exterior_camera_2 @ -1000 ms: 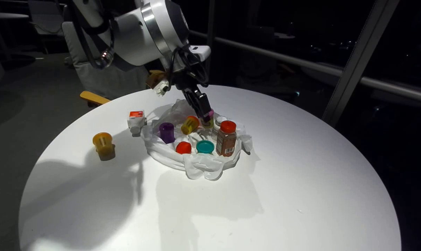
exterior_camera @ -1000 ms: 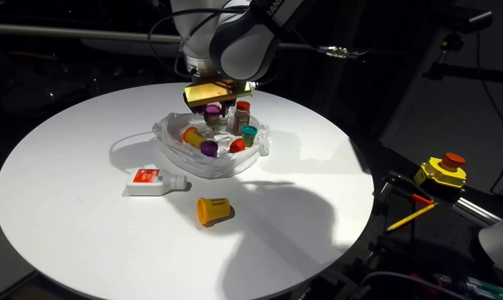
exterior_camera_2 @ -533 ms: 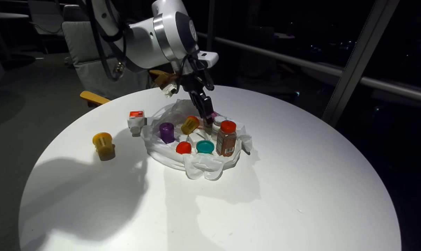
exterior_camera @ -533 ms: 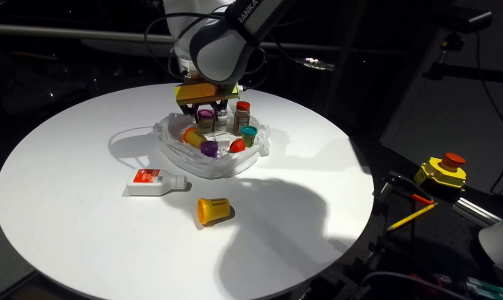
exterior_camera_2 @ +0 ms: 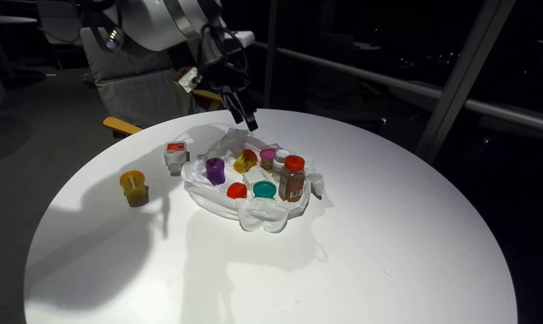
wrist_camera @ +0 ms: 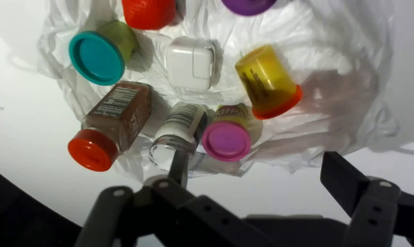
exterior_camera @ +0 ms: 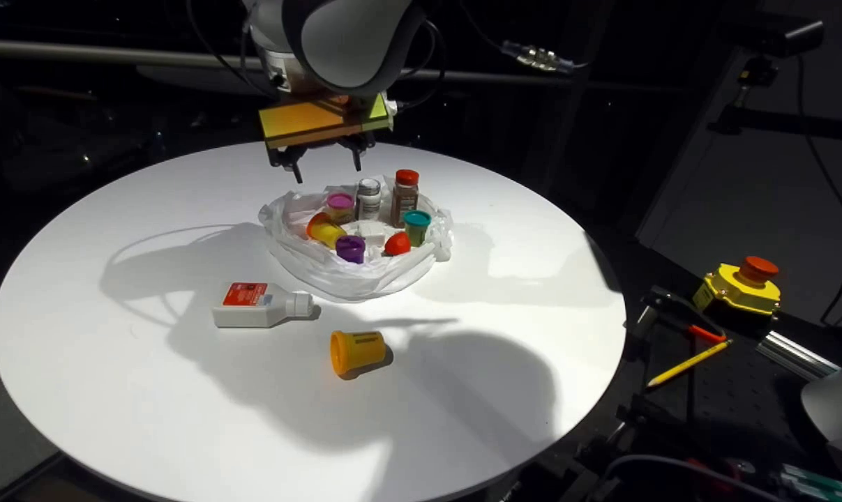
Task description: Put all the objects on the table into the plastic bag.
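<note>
Hovering empty and spread wide, the black pincer (exterior_camera: 328, 173) could roll that side-lying, tapered orange plastic cup (exterior_camera: 362, 350) by nudging off-centre!

- The tool (exterior_camera: 328, 173) has risen and is now higher than the bag (exterior_camera: 351, 282).
- Its fingers (wrist_camera: 344, 181), around the pink cup (exterior_camera: 340, 206) a second ago, now stand wide apart.
- This cup is released and sits in the bag, just beside the white bottle (exterior_camera: 368, 202) there.
- The shadow (exterior_camera: 288, 387) on the desk (exterior_camera: 100, 390) has shifted.

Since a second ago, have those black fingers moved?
Yes: in an exterior view, the fingers have moved up and leftward, away from the red-capped bottle.
</note>
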Tool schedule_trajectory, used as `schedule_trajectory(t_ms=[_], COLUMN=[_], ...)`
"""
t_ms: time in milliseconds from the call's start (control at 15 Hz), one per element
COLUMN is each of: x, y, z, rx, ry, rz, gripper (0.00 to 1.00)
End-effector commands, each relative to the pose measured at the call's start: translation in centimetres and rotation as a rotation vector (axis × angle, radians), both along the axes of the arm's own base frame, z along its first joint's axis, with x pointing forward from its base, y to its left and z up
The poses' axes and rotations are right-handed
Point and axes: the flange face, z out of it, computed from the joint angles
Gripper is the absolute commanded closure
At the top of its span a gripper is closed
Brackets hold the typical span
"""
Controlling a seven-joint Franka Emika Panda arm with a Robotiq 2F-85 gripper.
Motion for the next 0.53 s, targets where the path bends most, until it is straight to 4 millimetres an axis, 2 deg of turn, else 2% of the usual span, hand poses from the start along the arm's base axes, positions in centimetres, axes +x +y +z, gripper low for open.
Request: schedule_trajectory(t_ms=[0, 133, 333, 467], x=[-6.6, -10.8, -16.3, -19.6], y=[5.5, 9.1, 12.4, 13.9], z=[3.0, 2.7, 0.8, -0.4], rx=[-0.029, -0.023, 0.002, 0.024], ry=[0.086, 0.146, 0.223, 0.259], rz=[0.165, 0.266, 0.414, 0.516], gripper=[0.0, 0.0, 0.0, 0.0])
